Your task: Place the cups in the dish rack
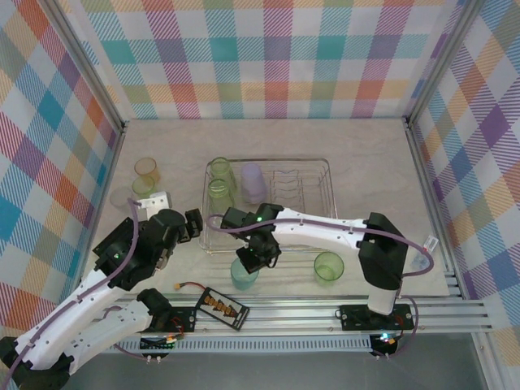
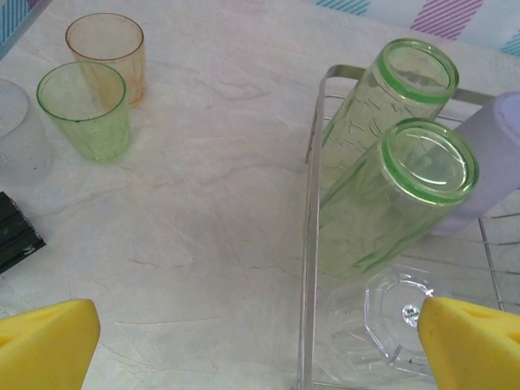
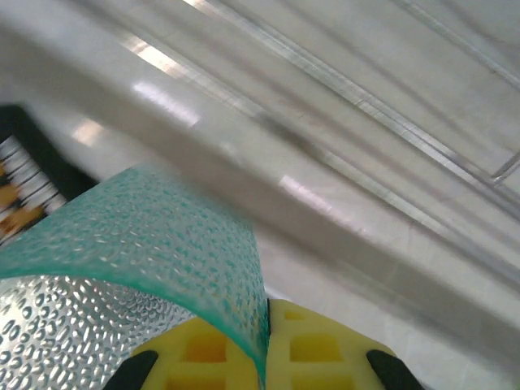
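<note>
Cup: teal cup — likely light, slick; just near side of dish rack.
Right tool: pinching its rim wall.
Left tool: jaws spread, empty.

Dimpled teal cup, plaid walls

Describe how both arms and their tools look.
Both the left arm and right arm have white link shells, black joints and a lilac cable along them. A green light glows on each black wrist housing. The left tool and right tool are black with yellow finger pads.
</note>
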Robot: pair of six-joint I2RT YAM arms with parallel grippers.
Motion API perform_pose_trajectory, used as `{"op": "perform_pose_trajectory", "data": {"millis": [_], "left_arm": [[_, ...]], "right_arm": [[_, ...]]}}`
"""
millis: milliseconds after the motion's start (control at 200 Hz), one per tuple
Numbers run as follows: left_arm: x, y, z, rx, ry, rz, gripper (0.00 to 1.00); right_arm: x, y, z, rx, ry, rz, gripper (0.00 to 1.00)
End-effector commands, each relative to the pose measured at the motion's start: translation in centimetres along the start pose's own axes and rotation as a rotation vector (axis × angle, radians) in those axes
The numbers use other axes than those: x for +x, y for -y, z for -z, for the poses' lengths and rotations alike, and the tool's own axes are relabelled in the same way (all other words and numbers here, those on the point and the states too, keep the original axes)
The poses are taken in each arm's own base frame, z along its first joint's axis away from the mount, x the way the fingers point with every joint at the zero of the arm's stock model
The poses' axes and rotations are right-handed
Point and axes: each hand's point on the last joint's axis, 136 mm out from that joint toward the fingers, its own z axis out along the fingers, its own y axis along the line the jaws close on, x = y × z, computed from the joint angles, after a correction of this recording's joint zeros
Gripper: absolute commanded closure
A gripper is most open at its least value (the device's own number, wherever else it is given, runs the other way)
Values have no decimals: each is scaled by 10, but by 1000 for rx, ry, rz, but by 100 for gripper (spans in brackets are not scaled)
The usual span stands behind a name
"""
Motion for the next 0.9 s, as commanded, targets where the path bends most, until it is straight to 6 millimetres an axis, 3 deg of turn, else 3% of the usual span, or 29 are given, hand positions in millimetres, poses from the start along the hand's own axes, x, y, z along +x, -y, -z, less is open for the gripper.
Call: {"op": "perform_pose_trajectory", "data": {"millis": [0,55,115,280,355,420,530,700,895], "left_arm": [[-14,8,7,56,25,64,0],[-23,20,10,114,36,77,0],[-32,35,13,187,52,94,0],[-62,90,35,484,97,101,0],[-75,118,51,648,111,100,0],[-88,145,68,801,123,87,0],[-94,188,96,1051,80,19,0],[-100,228,120,1275,18,-70,0],[-99,248,120,1342,-30,-125,0]], "right_arm": [[4,-23,62,-263,69,125,100],[7,-30,86,-445,81,140,100],[8,-24,112,-599,104,136,100],[4,30,152,-694,237,72,100],[-9,53,179,-751,349,26,100],[-20,63,204,-820,438,9,100],[-33,72,237,-913,548,23,100],[-45,76,255,-987,583,47,100],[-51,74,265,-1025,596,72,100]]}}
